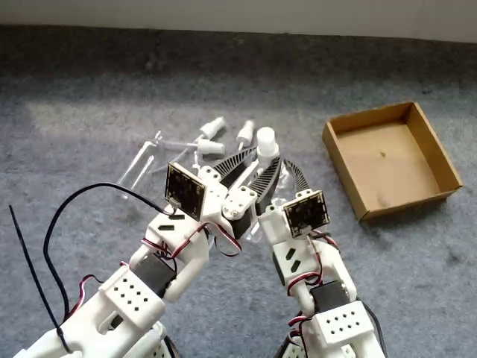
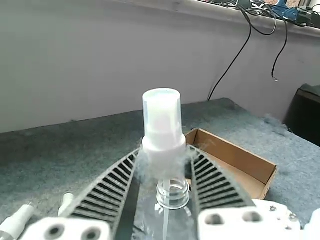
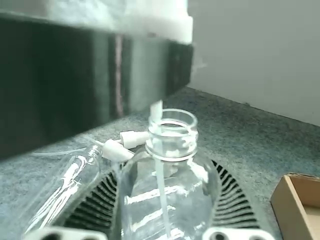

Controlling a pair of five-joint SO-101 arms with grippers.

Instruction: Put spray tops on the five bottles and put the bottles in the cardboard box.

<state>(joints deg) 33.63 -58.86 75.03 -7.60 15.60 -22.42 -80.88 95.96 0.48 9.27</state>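
Note:
My left gripper [image 2: 162, 152] is shut on a white spray top [image 2: 161, 125] and holds it upright just above the open neck of a clear bottle [image 2: 172, 192]. The top's thin dip tube runs down into that neck. My right gripper [image 3: 170, 172] is shut on the clear bottle [image 3: 167, 195] and holds it upright. In the high view the spray top [image 1: 266, 143] sits between the two arms, left of the cardboard box [image 1: 440, 160], which is open and holds nothing.
Loose spray tops [image 1: 212, 128] [image 1: 244, 133] lie on the grey carpet beyond the grippers. Clear bottles [image 1: 141, 160] lie on their sides to the left of them. One lying bottle [image 3: 60, 192] is close beside the held one. Cables trail by the left arm.

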